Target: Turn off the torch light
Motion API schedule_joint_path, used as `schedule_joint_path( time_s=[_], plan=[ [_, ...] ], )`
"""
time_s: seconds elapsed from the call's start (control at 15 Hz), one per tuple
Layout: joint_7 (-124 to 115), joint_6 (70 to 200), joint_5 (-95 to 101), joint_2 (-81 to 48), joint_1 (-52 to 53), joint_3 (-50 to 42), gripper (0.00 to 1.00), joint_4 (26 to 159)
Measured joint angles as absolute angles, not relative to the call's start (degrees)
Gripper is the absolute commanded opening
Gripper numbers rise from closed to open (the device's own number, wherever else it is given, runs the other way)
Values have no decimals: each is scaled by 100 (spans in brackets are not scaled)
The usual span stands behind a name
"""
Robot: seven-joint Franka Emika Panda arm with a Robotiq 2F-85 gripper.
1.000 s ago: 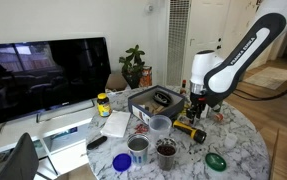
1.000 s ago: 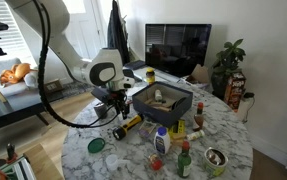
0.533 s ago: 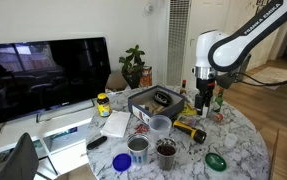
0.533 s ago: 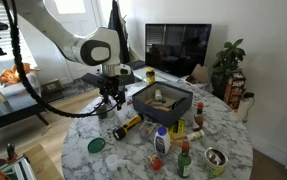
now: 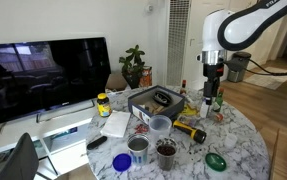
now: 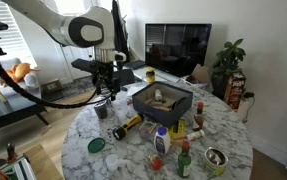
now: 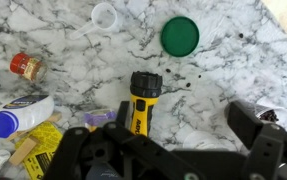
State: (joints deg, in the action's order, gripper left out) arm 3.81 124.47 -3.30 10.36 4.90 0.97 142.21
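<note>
The torch light (image 7: 143,100), a stubby yellow body with black ends, lies on its side on the marble table (image 7: 223,70). It also shows in both exterior views (image 5: 190,129) (image 6: 128,126). I cannot tell whether it is lit. My gripper (image 7: 183,125) is open and empty. It hangs well above the table, higher than the torch and a little to one side, as both exterior views (image 5: 212,98) (image 6: 105,94) show. Its left finger overlaps the torch's rear end in the wrist view.
A green lid (image 7: 180,35) and a clear cup (image 7: 104,15) lie beyond the torch. Bottles (image 7: 13,112) and a red-capped jar (image 7: 25,66) crowd the left. A black box (image 5: 155,100) and a yellow-lidded jar (image 5: 103,103) stand further back.
My gripper has risen from just above the torch to well above the table. The torch has not moved.
</note>
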Motion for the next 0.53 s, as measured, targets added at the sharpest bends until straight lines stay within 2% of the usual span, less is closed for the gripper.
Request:
schedule_joint_path(
  time_s=[0.53],
  plan=[
    [576,11832,-331,1768,485,89,100,14259]
  ],
)
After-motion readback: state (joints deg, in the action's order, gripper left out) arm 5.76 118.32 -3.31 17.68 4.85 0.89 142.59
